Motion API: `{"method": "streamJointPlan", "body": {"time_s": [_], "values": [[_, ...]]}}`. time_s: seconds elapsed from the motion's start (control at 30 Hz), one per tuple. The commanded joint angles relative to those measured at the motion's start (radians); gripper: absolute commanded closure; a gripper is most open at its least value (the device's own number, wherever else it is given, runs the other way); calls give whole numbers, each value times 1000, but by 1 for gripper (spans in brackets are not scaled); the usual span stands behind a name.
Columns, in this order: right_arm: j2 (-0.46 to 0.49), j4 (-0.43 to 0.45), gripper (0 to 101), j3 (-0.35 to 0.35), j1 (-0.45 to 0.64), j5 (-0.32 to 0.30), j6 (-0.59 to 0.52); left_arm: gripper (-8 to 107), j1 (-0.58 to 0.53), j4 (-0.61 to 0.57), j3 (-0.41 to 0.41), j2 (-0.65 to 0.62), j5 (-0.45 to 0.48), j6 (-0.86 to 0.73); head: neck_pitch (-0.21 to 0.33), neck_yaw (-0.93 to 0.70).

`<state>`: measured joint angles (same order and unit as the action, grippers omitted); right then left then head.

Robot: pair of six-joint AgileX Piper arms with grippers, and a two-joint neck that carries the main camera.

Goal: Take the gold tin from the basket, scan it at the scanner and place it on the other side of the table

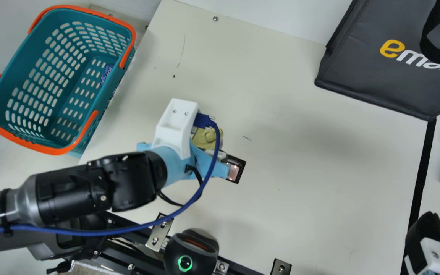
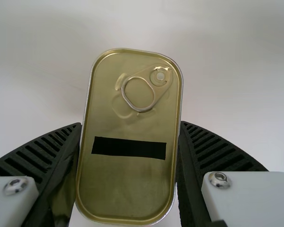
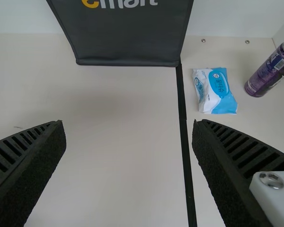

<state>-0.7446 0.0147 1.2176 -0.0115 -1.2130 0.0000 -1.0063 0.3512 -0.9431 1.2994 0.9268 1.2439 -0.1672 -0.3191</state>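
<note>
from the main view i've got the left gripper (image 1: 201, 156) over the table (image 1: 300, 152), between the basket (image 1: 61, 150) and the bag (image 1: 357, 72), with just part of the gold tin (image 1: 206, 138) peeking past the blue cable (image 1: 217, 143). the left wrist view gives me its whole lid, pull ring (image 2: 139, 109) included, jaws clamped on both long sides. the scanner (image 1: 201, 244) sits at the table's near edge in the main view. my right gripper (image 1: 428, 233) is a corner sliver there; its wrist view shows the jaws spread wide, and beyond them a purple can (image 3: 270, 71) near the blue-and-white packet (image 3: 215, 92).
</note>
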Motion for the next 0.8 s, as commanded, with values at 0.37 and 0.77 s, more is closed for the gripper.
{"method": "streamJointPlan", "body": {"time_s": [0.37,0.77], "values": [[0,0,6,0,0,0,0,107,-174,144,37,76,-63,302,29,-2],[0,0,6,0,0,0,0,107,-155,137,-40,210,-133,257,29,-2]]}}
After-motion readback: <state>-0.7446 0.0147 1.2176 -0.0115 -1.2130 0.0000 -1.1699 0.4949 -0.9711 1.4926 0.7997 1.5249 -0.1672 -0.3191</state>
